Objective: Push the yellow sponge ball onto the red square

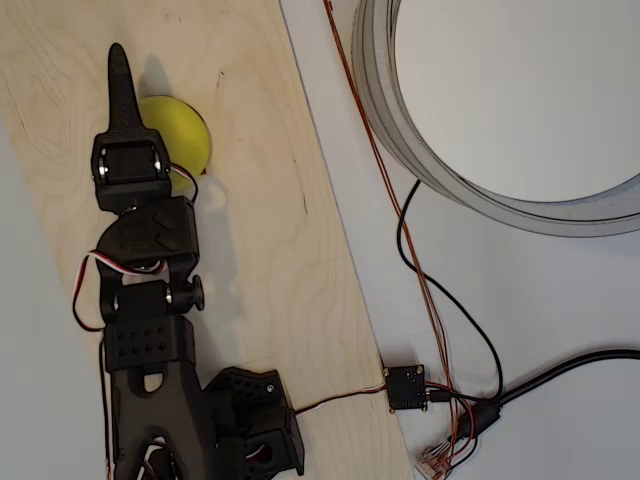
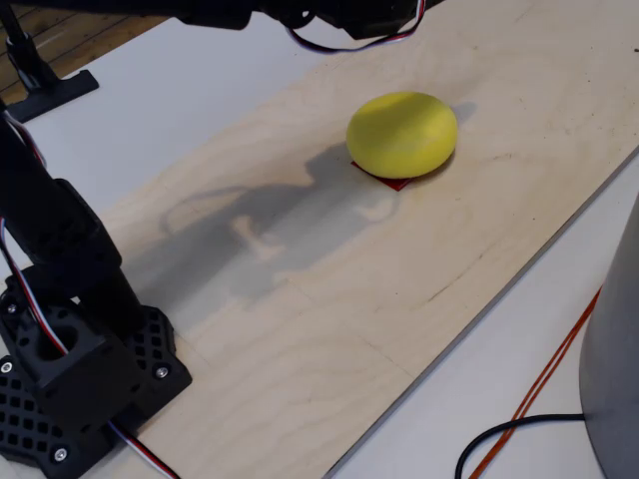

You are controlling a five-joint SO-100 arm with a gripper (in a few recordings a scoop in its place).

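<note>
Matte yellow foam ball [image 2: 402, 134] sits over flat red paper square [image 2: 395, 181] (corner peeking); end effector [image 1: 120, 85] aperture indiscernible, empty.

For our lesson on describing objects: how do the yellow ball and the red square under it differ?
The ball is yellow, rounded and raised; the red square is flat, thin as paper. The ball is wider, hiding all but a red sliver at its edge. The ball sits on top, the square underneath. Both rest on the wooden board.

The black plastic arm [image 1: 150, 330] reaches straight up the overhead view, the aperture of its tapered black fingers [image 1: 122, 85] indiscernible.
</note>
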